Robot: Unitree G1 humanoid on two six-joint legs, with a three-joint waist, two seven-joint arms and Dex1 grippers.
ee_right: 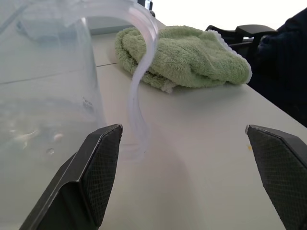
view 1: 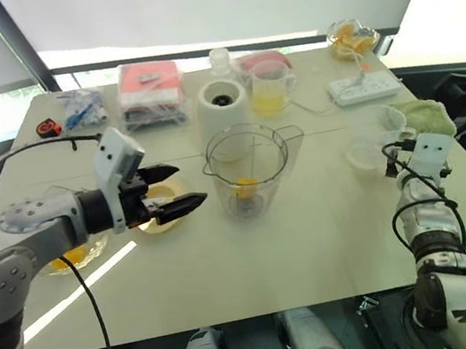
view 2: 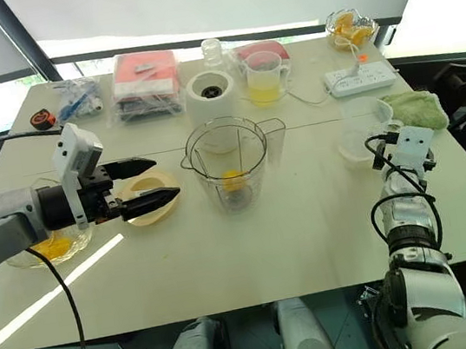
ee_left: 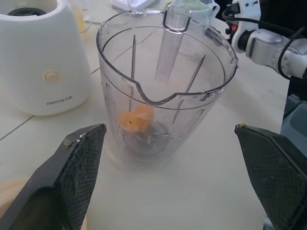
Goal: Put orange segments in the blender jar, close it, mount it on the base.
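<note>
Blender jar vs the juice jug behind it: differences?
The blender jar is larger and nearer; the juice jug is smaller, at the table's far side beside the base. The blender jar holds a few orange segments at its bottom; the juice jug holds yellow liquid. Both are clear, upright, lidless and have handles.

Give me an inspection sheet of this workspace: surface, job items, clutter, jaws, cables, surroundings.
Surface: pale table, sunlit stripe near the left edge.
Job's things: blender jar upright mid-table, no lid on, orange segments at its bottom; base behind the jar, nothing mounted.
Clutter: jug of yellow juice, green towel, clear container by the towel, pale dish, bowl of fruit, packets.
Grippers: left gripper jaws open, empty, beside the jar; right gripper jaws open, beside the clear container.
Cables: power strip with cord on the table.
Surroundings: window blinds behind.
</note>
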